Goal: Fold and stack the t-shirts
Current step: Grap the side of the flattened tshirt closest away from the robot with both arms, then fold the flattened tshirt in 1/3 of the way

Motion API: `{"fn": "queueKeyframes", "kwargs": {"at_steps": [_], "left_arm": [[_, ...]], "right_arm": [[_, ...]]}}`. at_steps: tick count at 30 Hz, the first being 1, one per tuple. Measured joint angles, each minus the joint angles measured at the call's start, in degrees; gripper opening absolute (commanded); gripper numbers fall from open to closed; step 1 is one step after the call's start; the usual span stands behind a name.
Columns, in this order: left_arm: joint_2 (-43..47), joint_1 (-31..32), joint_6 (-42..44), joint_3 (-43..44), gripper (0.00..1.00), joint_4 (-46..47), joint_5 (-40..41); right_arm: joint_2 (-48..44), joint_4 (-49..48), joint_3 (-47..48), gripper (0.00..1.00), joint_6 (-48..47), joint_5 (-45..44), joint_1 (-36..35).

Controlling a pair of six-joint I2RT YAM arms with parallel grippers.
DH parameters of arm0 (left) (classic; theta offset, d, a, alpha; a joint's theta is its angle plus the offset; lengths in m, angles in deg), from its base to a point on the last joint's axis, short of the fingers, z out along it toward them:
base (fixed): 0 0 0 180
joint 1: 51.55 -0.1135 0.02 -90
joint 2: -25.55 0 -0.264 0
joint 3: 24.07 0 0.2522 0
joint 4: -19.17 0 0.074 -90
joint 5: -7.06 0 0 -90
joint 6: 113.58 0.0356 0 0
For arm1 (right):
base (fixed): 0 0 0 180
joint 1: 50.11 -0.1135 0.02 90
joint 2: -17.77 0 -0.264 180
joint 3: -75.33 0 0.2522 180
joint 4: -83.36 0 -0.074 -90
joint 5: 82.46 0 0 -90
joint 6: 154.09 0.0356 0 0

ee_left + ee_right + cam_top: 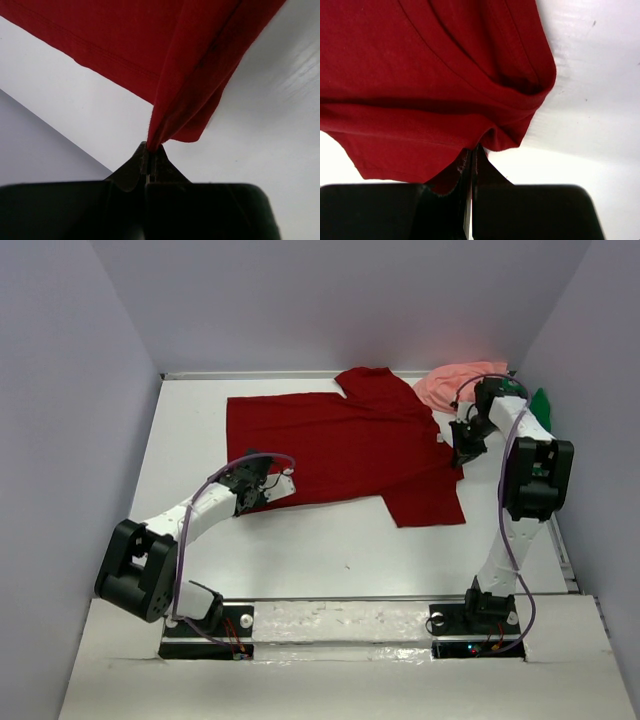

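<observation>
Top external, t-shirts: numbering three, one of each colour.
dark red t-shirt (340, 445): lying spread flat across the middle of the white table (300, 540), one sleeve reaching toward the far edge, the other trailing toward the near right.
salmon pink t-shirt (455, 380): sitting bunched at the far right, just beside the red sleeve.
green t-shirt (540, 402): peeking out at the far right edge, mostly hidden behind the right arm.
arms: numbering two, white with black joints, each trailing a purple cable.
left gripper (268, 485): meeting the near left edge of the red cloth.
right gripper (462, 452): meeting the right edge of the same cloth.
writing: showing only as a tiny white tag on the red cloth near the right gripper, too small for reading.

Left wrist, left gripper (150, 156): closing tight on a thin fold of red fabric, black jaws pressed together around it.
dark red t-shirt (150, 50): rising from the pinch as a gathered fold, one stitched hem running across the upper left.
table (260, 130): showing bare white beneath and to the right.

Right wrist, right gripper (471, 162): clamping a bunched edge of red fabric, jaws together on the cloth.
dark red t-shirt (420, 75): filling the upper left, folding over itself, two hemmed edges showing.
table (590, 75): showing white at the right.
</observation>
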State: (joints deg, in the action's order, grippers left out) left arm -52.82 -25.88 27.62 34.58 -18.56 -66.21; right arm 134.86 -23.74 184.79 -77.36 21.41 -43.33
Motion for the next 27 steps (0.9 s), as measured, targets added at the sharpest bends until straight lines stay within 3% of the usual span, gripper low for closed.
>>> {"fn": "queueKeyframes", "kwargs": {"at_steps": [27], "left_arm": [[-11.7,-1.7,0.4,4.5,0.0,4.0,0.4]], "right_arm": [[10.6,3.0,9.7,0.0,0.0,-0.3,-0.5]]}}
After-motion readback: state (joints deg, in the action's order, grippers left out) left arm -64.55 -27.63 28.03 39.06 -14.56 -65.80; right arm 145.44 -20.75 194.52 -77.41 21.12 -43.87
